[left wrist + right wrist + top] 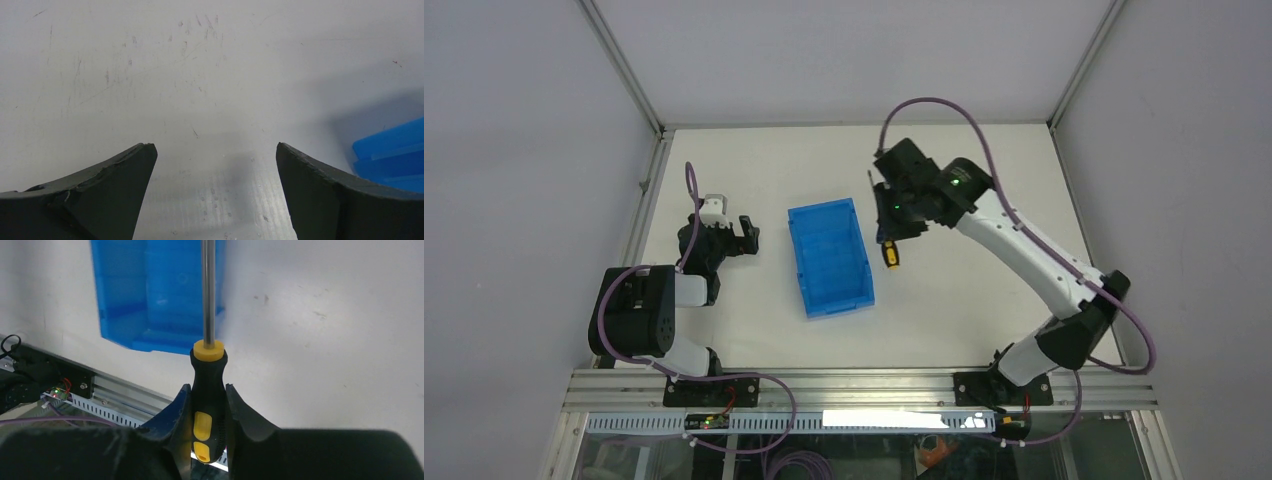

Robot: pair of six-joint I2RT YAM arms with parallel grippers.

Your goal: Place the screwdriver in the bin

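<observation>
The blue bin (822, 208) stands open and empty at the table's middle. My right gripper (888, 222) hovers just right of the bin, above the table, and is shut on the screwdriver (890, 256). In the right wrist view the fingers (180, 405) clamp the black and yellow handle (209, 365). The thin shaft points away, alongside the bin's right edge (150, 295). My left gripper (744, 235) is open and empty, left of the bin, low over the table. In its own view (215, 145) it shows only bare table, and a bin corner (395, 155) at the right.
The aluminium frame rail (854, 385) runs along the table's near edge, with cables below it. Metal posts and grey walls enclose the table at the back and sides. The right arm's purple cable (944, 105) loops above the far table.
</observation>
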